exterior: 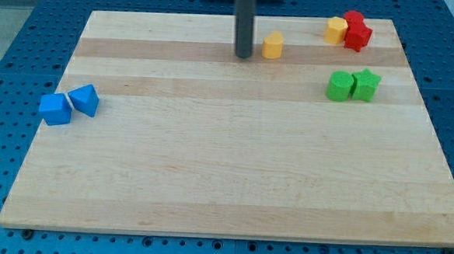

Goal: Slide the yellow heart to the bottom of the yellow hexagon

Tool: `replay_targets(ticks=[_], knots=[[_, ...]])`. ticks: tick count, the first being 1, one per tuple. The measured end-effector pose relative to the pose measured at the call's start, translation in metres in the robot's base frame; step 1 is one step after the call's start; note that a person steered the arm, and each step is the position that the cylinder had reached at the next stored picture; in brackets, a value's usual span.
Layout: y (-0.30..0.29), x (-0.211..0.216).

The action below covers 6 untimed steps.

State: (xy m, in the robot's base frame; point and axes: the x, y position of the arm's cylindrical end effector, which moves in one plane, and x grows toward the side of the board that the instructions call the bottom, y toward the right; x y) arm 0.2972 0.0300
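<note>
Rod-ended and with nothing to open or close, our arm carries no jaws at all, so its only working part is my tip [243, 56], which rests on the wooden board [225, 158] near the view's top, just left of the yellow heart [272, 45] with a small gap between them. That side suits a push toward the view's right, we judge, since the yellow hexagon [337, 29] sits further right and slightly higher, touching the red blocks [356, 30] in the top right corner. Below that cluster, two green blocks [352, 85] stand side by side, leaving a lane the heart must enter to end up under the hexagon. Two blue blocks [69, 105] lie close together at the view's left edge.
</note>
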Motion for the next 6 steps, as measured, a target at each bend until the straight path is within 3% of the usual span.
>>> replay_targets(ticks=[1, 2, 4, 5, 6], knots=[[0.070, 0.000], [0.099, 0.004], [0.019, 0.003], [0.009, -0.029], [0.037, -0.034]])
